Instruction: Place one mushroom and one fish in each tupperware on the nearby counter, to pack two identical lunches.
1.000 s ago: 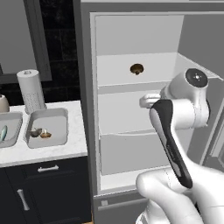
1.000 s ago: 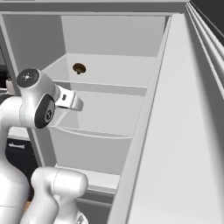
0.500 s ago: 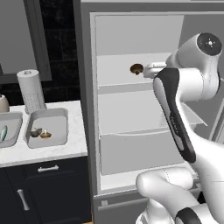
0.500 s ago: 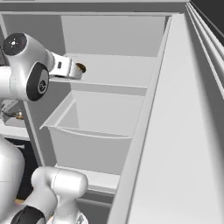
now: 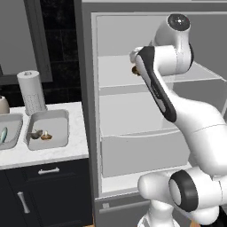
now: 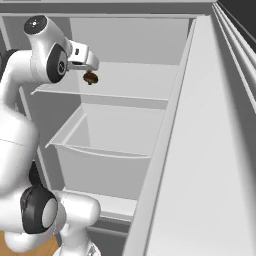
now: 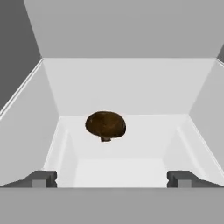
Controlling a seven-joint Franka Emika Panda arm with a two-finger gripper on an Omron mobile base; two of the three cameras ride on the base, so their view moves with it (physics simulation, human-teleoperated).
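Note:
A brown mushroom (image 7: 105, 125) sits on the upper shelf of the open fridge, also seen as mushroom (image 6: 90, 78) and, half behind my arm, mushroom (image 5: 134, 70). My gripper (image 7: 112, 179) is open, level with the shelf and just short of the mushroom, which lies ahead between the two fingertips (image 7: 43, 178); from the side the gripper (image 6: 90, 67) hovers right above it. On the counter (image 5: 53, 153) stand two tupperware trays: the right tupperware (image 5: 60, 122) holds another mushroom (image 5: 46, 136) and a small dark thing beside it, the left tupperware (image 5: 13, 122) holds a fish (image 5: 3, 134).
A paper towel roll (image 5: 32, 91) stands behind the trays. Below the shelf is a clear fridge drawer (image 6: 100, 150). The open fridge door (image 6: 210, 150) fills the right side. Dark cabinets (image 5: 44, 190) sit under the counter.
My arm has risen from the middle of the fridge to the upper shelf, bringing the open gripper up to the mushroom. The mushroom has not moved.

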